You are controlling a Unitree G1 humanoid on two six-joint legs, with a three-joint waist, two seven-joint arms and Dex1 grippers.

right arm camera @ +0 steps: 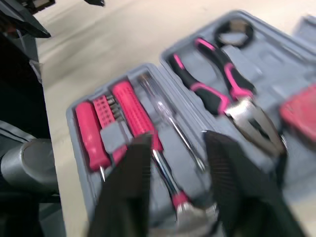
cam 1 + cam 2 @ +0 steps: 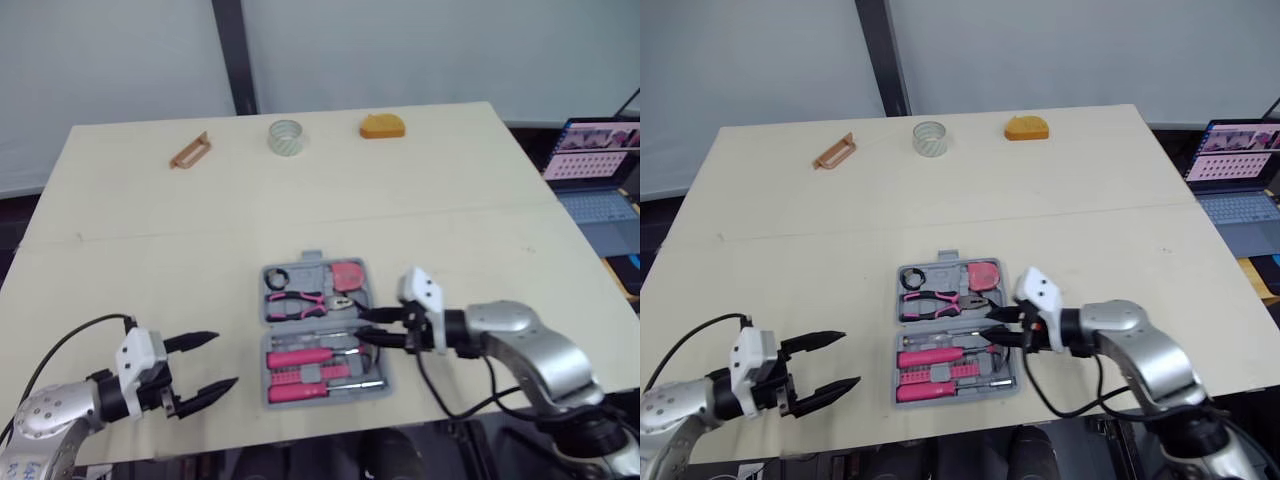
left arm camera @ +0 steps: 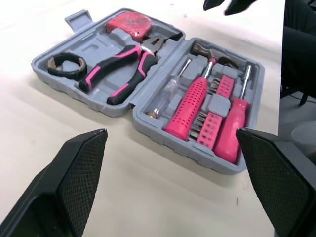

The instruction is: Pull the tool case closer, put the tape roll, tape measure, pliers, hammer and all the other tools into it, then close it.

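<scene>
Bench: tool case lies open at near centre. Hard grey plastic, I judge weighty now loaded; best held by rim.
Hammer seated in case; likely head-heavy, so take near neck.
Clear cup at far edge; looks light, slick. Pinch its wall.
My right hand parted over hammer neck. My left hand spread, empty, near-left of case.

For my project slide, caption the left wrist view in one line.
Left gripper, fingers open, faces the open tool case holding pliers, hammer, tape measure and tape roll.
</scene>
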